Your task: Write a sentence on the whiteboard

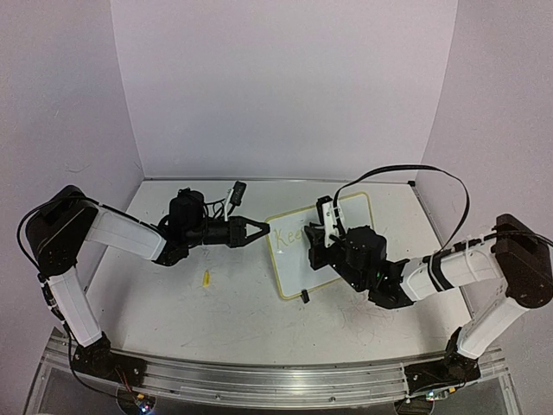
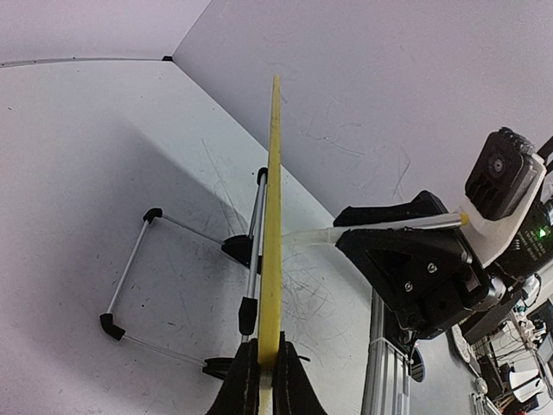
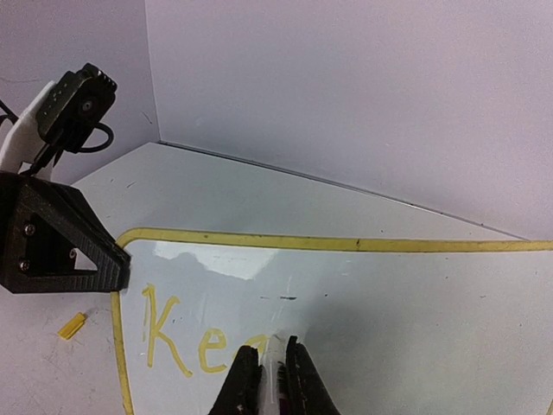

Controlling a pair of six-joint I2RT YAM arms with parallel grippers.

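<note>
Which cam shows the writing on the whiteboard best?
Right wrist: the sentence fills the view close up, "Ke" legible. Top external shows it tiny; left wrist sees the whiteboard edge-on, no writing visible.

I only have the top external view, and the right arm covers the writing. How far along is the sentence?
Observer: In the right wrist view the sentence on the whiteboard reads "Ke", with a third letter partly hidden behind the right tool.
Operator: Is the tip in contact?
Observer: Yes. In the left wrist view the marker reaches across from the right, and its tip meets the whiteboard's face.
Operator: Is the other side held?
Observer: The left tool is shut on the whiteboard's edge, which the left wrist view shows edge-on between its fingers.
</note>
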